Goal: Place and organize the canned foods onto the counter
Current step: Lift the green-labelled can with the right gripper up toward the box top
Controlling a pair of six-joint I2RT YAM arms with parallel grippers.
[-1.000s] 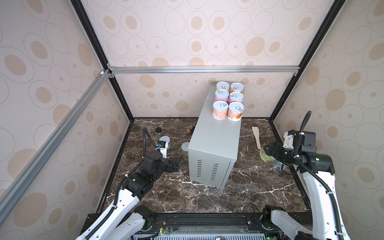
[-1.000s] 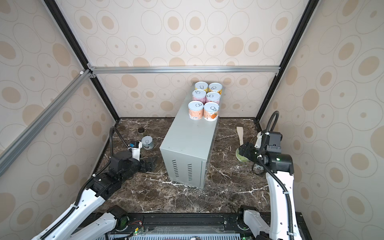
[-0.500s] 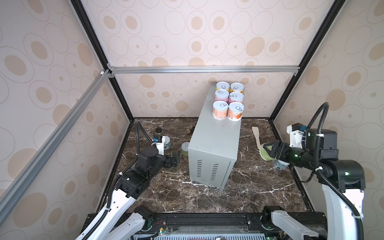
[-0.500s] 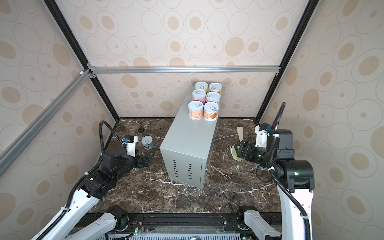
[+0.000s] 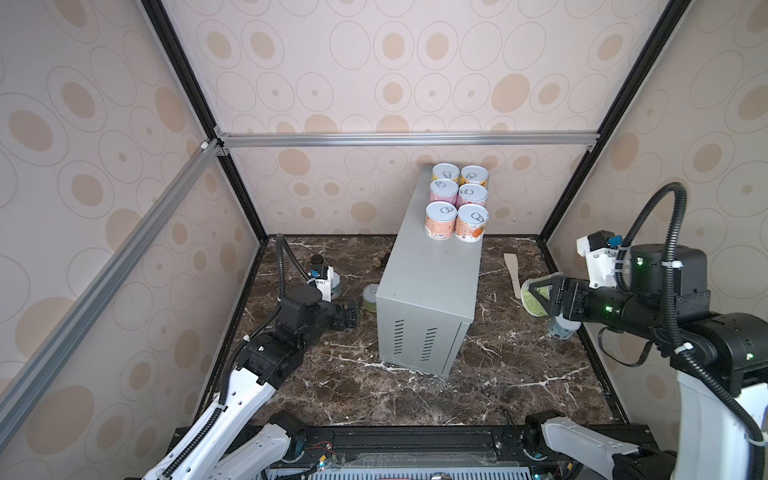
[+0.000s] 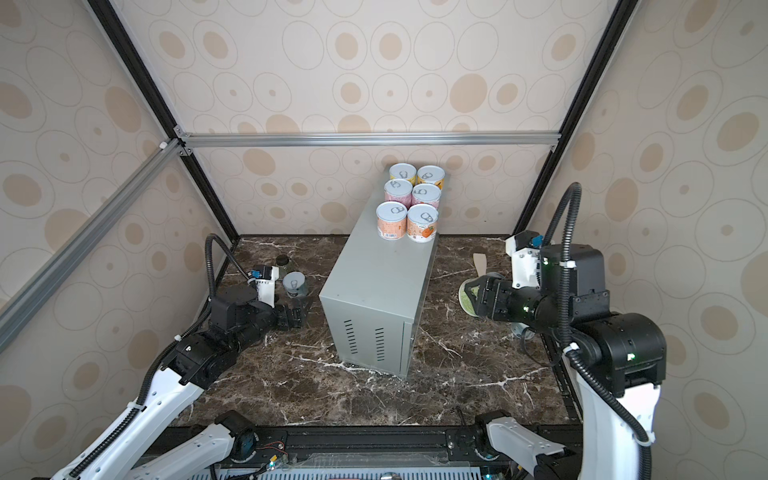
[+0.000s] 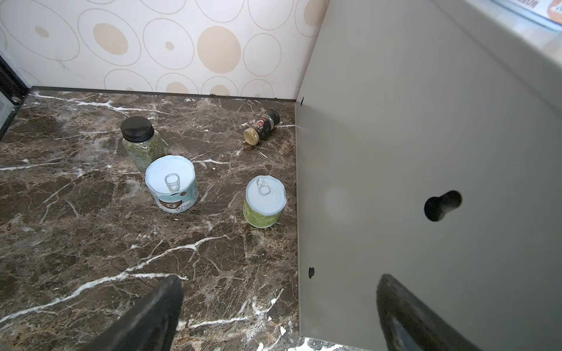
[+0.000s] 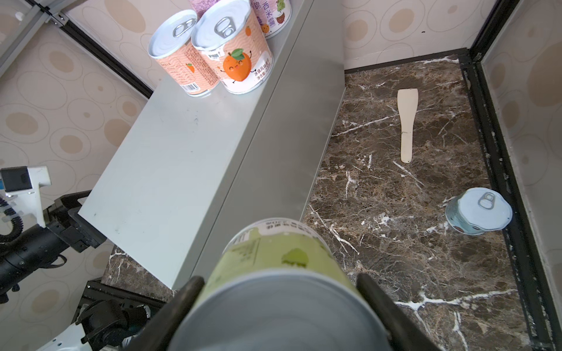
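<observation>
We see the right gripper [image 5: 540, 297], at the right of the frame, has raised the green tin [image 5: 528, 300] higher, and the right arm [image 5: 715, 345] now looms larger. The left gripper [image 5: 354, 316] has crept slightly upward.

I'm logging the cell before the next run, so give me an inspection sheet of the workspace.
Surface: marble floor, no spills seen.
Job's things: six tins paired at the far end of the grey box; green tin held in the right claw; second green tin and blue tin on the floor left of the box; another blue tin on its right.
Clutter: black-lidded jar upright; spice bottle lying down; wooden spatula flat.
Claws: left claw open, empty; right claw shut on the green tin.
Cables: black hoses arch over both arms, snagging nothing.
Surroundings: patterned walls, aluminium bars.
</observation>
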